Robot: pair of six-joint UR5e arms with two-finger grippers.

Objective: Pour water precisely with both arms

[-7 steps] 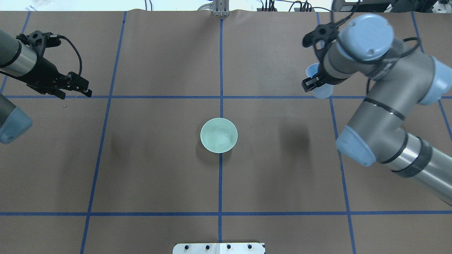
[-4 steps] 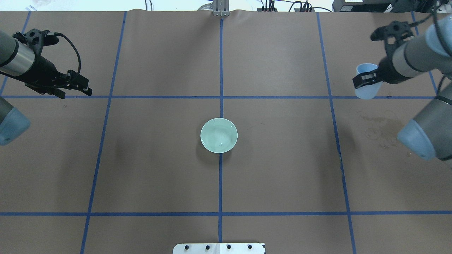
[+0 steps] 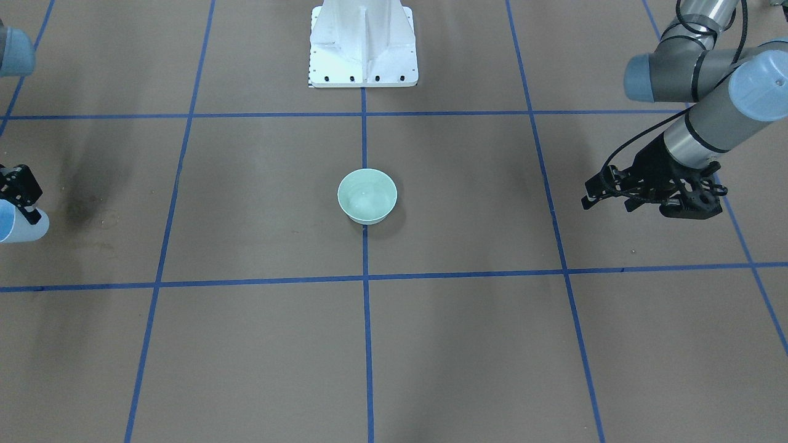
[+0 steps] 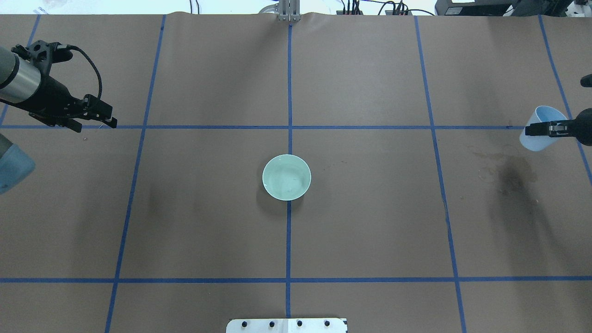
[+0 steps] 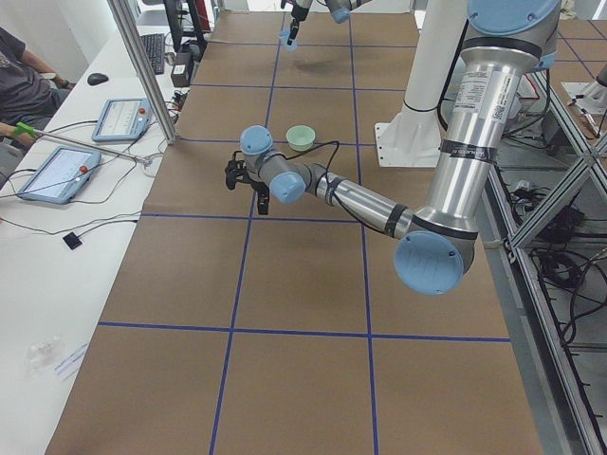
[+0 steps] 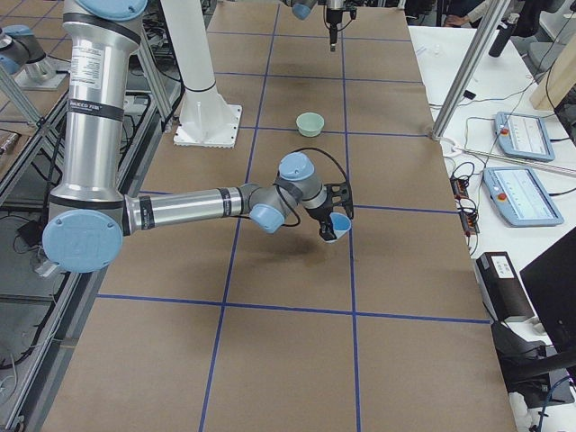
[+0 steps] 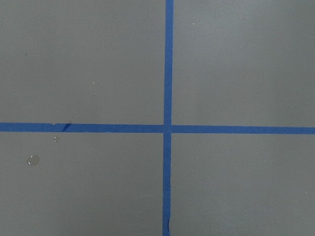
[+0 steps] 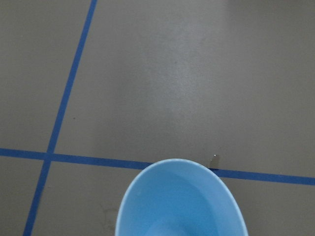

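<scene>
A pale green bowl (image 4: 286, 177) stands at the table's middle, also in the front view (image 3: 367, 195); faint white glints of water (image 3: 363, 198) show inside it. My right gripper (image 4: 542, 131) is at the far right edge, shut on a light blue cup (image 4: 536, 138), held above the table. The cup fills the bottom of the right wrist view (image 8: 179, 201); I cannot tell whether it holds water. My left gripper (image 4: 95, 122) is open and empty at the far left, above a tape crossing, far from the bowl.
The brown table cover carries blue tape grid lines. Wet stains (image 4: 497, 166) lie below the cup. A water droplet (image 7: 33, 160) lies near the tape cross under my left gripper. The white pedestal (image 3: 363, 43) stands at the robot's side of the table.
My right arm has swung far to the right with the cup, from near the right grid line to the table's right edge. My left gripper has drifted slightly left.
</scene>
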